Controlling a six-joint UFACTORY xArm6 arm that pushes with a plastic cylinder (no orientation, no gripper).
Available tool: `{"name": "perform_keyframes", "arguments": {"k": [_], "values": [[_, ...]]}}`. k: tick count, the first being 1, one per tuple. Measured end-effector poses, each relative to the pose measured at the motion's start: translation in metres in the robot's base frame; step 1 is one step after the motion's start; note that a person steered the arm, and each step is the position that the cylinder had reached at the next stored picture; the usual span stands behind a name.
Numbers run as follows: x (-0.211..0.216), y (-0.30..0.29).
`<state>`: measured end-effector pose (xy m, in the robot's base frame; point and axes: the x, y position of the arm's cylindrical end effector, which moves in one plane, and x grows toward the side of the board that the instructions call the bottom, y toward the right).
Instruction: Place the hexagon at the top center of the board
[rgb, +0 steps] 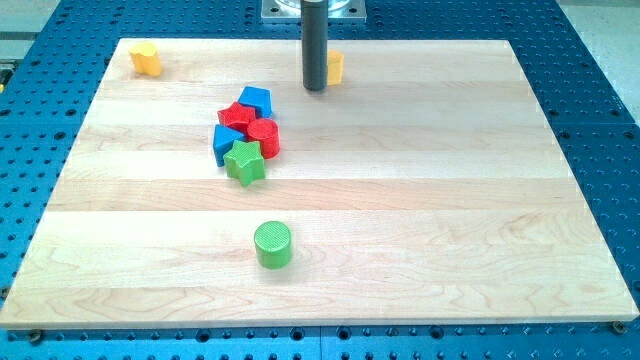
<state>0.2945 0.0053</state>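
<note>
Yellow hexagon (335, 67) touches my tip (315, 88).

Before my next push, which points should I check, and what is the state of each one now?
1. My tip in view: ok, it stands near the view's top centre.
2. Tip beside the target: ok, a yellow block sits just to the tip's right, partly hidden by the rod.
3. That block is the hexagon: cannot tell, its shape is hidden; another yellow block lies at the board's top left.
4. Target already at top centre: cannot tell until item 3 is settled.
5. Cluster apart from the tip: ok, the blue block, red ones and green star lie below-left.
6. Green cylinder out of the way: ok.
</note>
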Motion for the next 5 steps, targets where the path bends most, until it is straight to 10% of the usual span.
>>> {"name": "perform_keyframes", "arguments": {"k": [5], "values": [[0.011,0.028]]}}
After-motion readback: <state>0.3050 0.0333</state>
